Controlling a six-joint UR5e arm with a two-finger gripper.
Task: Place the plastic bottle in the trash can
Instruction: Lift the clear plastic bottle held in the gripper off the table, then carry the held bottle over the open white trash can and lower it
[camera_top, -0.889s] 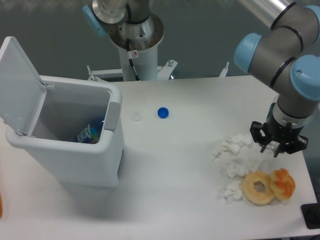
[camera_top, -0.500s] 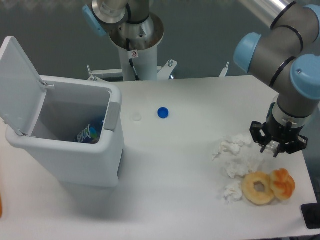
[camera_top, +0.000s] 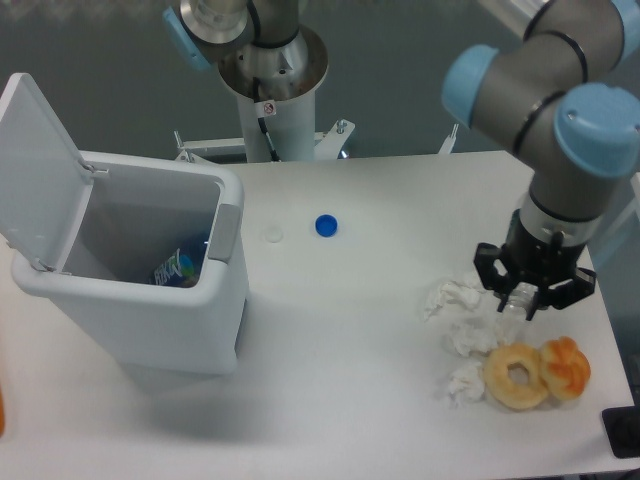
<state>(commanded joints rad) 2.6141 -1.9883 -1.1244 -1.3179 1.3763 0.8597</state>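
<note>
Your gripper (camera_top: 524, 303) holds the bottle (camera_top: 517, 300) upright between its fingers; the bin (camera_top: 140, 300) lies far off at nine o'clock

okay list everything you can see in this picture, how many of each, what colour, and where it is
trash can: 1, white, lid open, left side of the table
packet: 1, blue-printed, inside the trash can
cap: 1, blue, middle of the table
small disc: 1, whitish, left of the blue cap
crumpled tissues: a few, white, right side of the table
doughnut ring: 1, tan, front right
orange piece: 1, right beside the doughnut ring
plastic bottle: 1, clear, between the gripper fingers
table: 1, white
gripper: 1, black, shut on the plastic bottle above the tissues
arm: 1, grey with blue caps
</note>
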